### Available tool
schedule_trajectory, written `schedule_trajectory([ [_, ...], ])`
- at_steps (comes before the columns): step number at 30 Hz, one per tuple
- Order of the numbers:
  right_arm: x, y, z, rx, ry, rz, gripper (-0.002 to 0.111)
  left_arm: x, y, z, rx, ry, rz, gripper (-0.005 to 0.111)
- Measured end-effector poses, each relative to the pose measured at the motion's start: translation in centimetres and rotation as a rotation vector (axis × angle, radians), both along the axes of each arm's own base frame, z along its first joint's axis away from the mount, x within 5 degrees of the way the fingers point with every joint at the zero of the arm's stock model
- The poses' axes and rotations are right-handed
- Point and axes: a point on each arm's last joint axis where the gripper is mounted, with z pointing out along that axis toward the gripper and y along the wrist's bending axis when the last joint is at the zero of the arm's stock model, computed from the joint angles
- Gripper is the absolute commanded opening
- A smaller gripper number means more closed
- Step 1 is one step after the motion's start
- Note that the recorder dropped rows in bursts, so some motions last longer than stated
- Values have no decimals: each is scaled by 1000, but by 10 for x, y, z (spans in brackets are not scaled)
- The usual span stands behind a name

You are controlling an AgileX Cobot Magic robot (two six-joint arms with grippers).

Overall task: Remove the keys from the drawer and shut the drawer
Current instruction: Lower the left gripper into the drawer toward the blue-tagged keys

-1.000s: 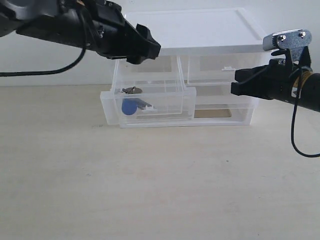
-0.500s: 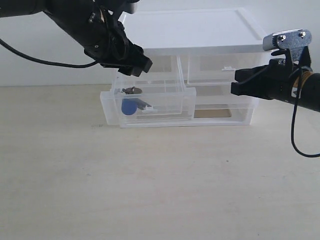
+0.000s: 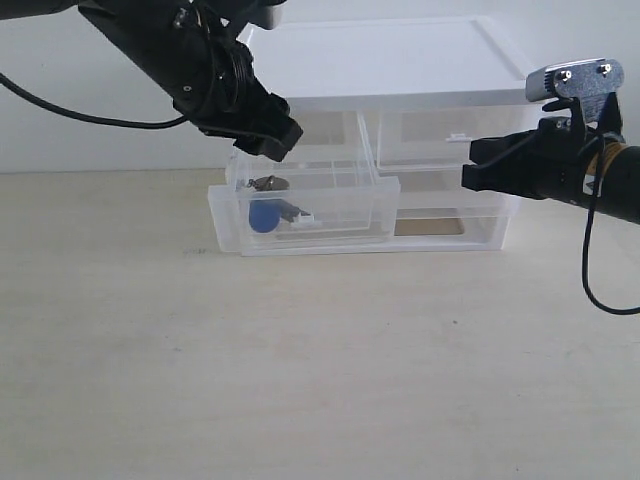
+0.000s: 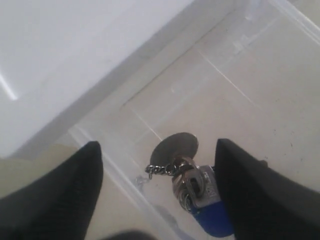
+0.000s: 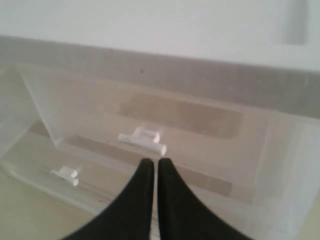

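hovering over the open drawer [image 3: 350, 215], the left gripper [image 3: 272, 138] has its jaws spread above the keys [image 3: 268, 212]. the right gripper [image 3: 470, 165] is pinched together, holding nothing.

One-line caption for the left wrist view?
Open left gripper poised over the keys lying in the pulled-out drawer.

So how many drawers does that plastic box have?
3: the small left drawer pulled out with the keys inside, the small right drawer shut beside it, the wide drawer underneath.
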Motion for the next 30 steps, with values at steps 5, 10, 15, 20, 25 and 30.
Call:
schedule_trajectory([
  [5, 0, 0, 0, 2, 1, -1, 1, 1, -5, 18, -55, -85, -16, 60],
  [10, 0, 0, 0, 2, 1, -1, 1, -11, -3, 48, -126, -134, -15, 60],
  [15, 0, 0, 0, 2, 1, -1, 1, -21, -19, 27, -113, 17, -102, 60],
  [20, 0, 0, 0, 2, 1, -1, 1, -10, -29, -12, -10, 82, -134, 60],
  [25, 0, 0, 0, 2, 1, -1, 1, -2, -26, -24, 30, 83, -56, 60],
  [30, 0, 0, 0, 2, 1, -1, 1, -3, -25, -26, 65, 87, -61, 60],
])
